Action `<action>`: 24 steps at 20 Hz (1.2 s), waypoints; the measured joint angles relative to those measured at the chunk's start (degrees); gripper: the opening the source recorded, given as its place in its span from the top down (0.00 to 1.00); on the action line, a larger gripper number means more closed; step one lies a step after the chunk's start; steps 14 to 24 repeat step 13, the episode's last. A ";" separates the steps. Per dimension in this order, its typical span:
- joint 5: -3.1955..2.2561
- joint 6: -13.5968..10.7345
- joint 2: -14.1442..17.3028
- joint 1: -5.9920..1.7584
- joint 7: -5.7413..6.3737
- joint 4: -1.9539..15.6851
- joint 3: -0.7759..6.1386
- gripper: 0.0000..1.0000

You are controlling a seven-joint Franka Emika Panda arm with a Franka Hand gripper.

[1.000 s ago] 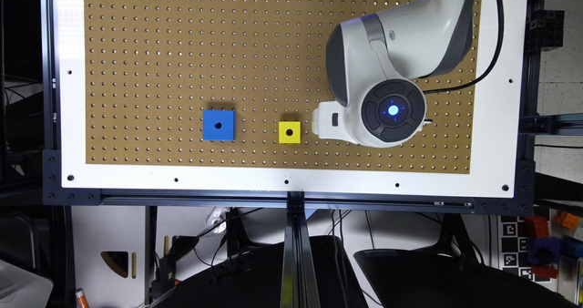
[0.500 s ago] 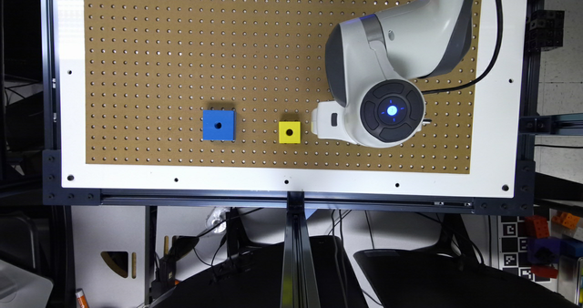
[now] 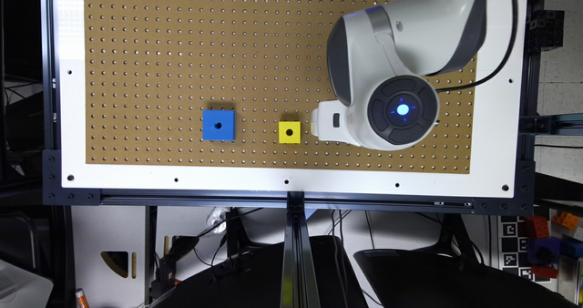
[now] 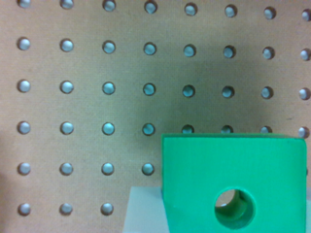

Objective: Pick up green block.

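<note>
The green block (image 4: 233,170), square with a round centre hole, fills a near corner of the wrist view, very close to the camera, and casts a soft shadow on the pegboard. A pale grey part (image 4: 143,211) shows right beside it. In the exterior view the arm covers the block. There the gripper (image 3: 324,126) shows as a white part just to the exterior view's right of the yellow block (image 3: 289,132). Whether it holds the green block cannot be told.
A larger blue block (image 3: 219,125) sits on the brown pegboard (image 3: 182,48) toward the exterior view's left of the yellow one. The board's white border (image 3: 291,180) and a black frame rail run along the near edge. The arm's white body (image 3: 401,48) overhangs the right part.
The arm has risen slightly. The blue and yellow blocks have not moved.
</note>
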 joint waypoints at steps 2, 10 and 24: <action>0.00 -1.73 -1.95 0.00 0.08 0.02 0.07 1.00; 0.07 -8.05 -8.43 0.01 0.46 -0.02 0.33 1.00; 0.07 -8.23 -8.55 0.01 0.47 -0.04 0.35 1.00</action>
